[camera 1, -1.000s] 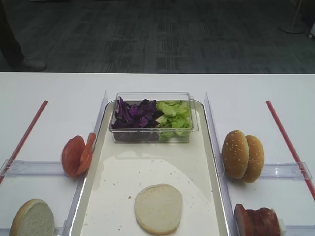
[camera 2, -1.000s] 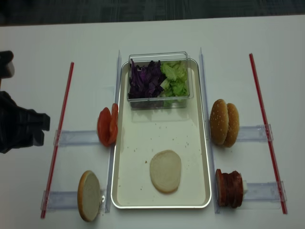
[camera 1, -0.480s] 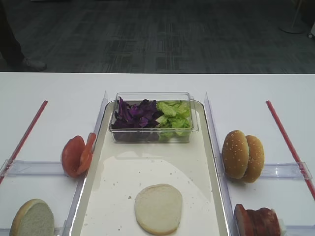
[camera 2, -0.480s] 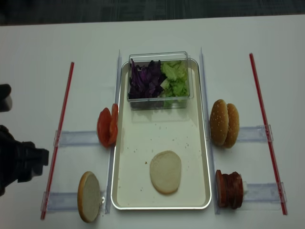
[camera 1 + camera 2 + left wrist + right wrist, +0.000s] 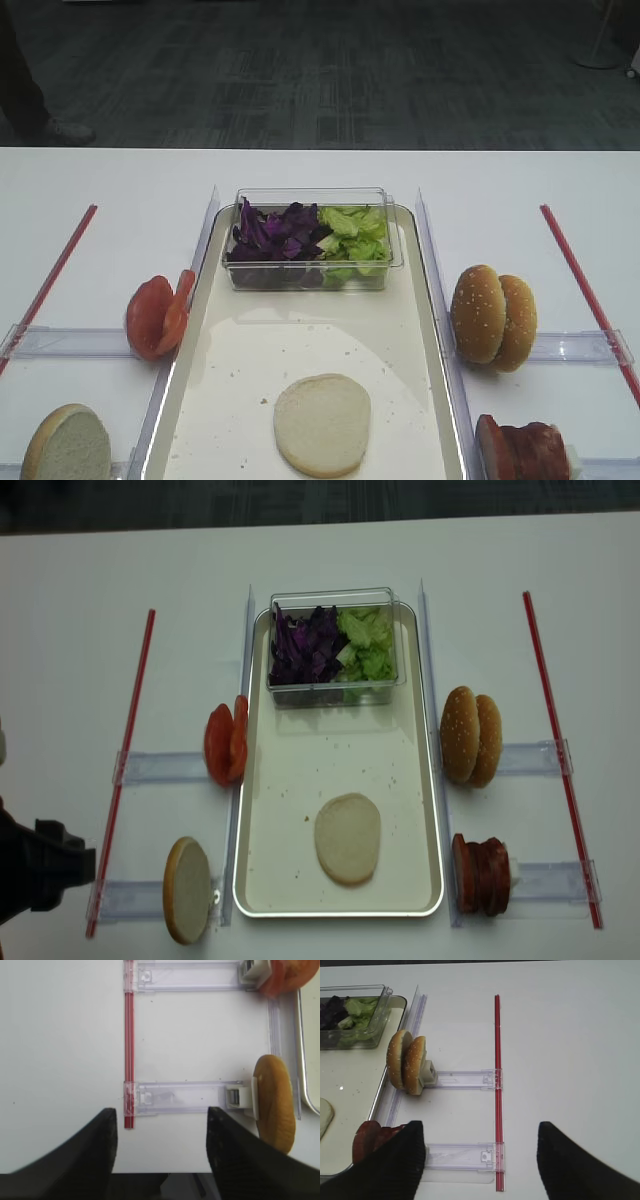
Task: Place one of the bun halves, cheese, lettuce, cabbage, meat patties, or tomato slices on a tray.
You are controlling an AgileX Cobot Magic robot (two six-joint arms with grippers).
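A flat bun half (image 5: 347, 838) lies on the metal tray (image 5: 340, 760), toward its near end. At the tray's far end a clear box (image 5: 333, 597) holds purple cabbage (image 5: 308, 645) and lettuce (image 5: 368, 645). Tomato slices (image 5: 226, 743) and another bun half (image 5: 187, 890) stand in holders left of the tray. Sesame bun halves (image 5: 470, 736) and meat patties (image 5: 482, 875) stand to its right. Cheese is out of view. My left gripper (image 5: 161, 1155) is open and empty over the table's near edge, left of the standing bun half (image 5: 272, 1102). My right gripper (image 5: 481, 1160) is open and empty, right of the patties (image 5: 370, 1135).
Two red strips (image 5: 125, 760) (image 5: 560, 750) run along the table outside the clear plastic holders (image 5: 160, 770). The left arm (image 5: 40, 880) shows at the lower left corner. The table's near edge (image 5: 160, 1172) lies under the left gripper.
The left arm has drawn back toward the table's near edge, from beside the tomato holder to beside the bun holder. The food has not moved.
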